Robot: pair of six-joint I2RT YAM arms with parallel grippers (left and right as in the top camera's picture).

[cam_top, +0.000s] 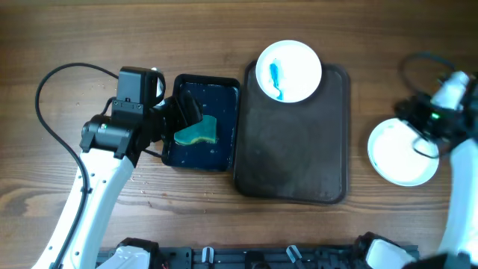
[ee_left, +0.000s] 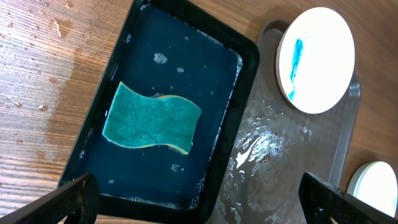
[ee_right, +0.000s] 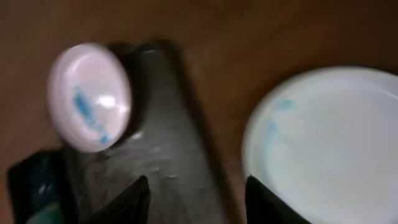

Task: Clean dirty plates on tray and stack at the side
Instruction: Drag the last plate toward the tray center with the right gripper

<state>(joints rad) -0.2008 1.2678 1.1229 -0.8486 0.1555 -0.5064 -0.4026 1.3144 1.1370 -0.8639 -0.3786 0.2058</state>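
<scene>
Left pincer (ee_left: 198, 186) wide open, I hold nothing; sponge (ee_left: 152, 118) below it; side plate (cam_top: 403, 153) done, dirty plate (ee_left: 317, 59) ahead unwashed

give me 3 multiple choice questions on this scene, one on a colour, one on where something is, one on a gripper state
1. The smear on the plate that sits on the tray is:
A. red
B. blue
C. green

2. The sponge lies:
A. in the water of the black tub
B. on the tray
C. on the plate

3. The left gripper is:
A. shut on the sponge
B. shut on the plate
C. open above the tub

Answers:
1 B, the streak on the white plate is blue in the overhead and left wrist views.
2 A, the left wrist view shows the sponge in the tub's water, apart from the tray.
3 C, its fingers stand wide apart with nothing between them, and the sponge lies untouched below.
</scene>
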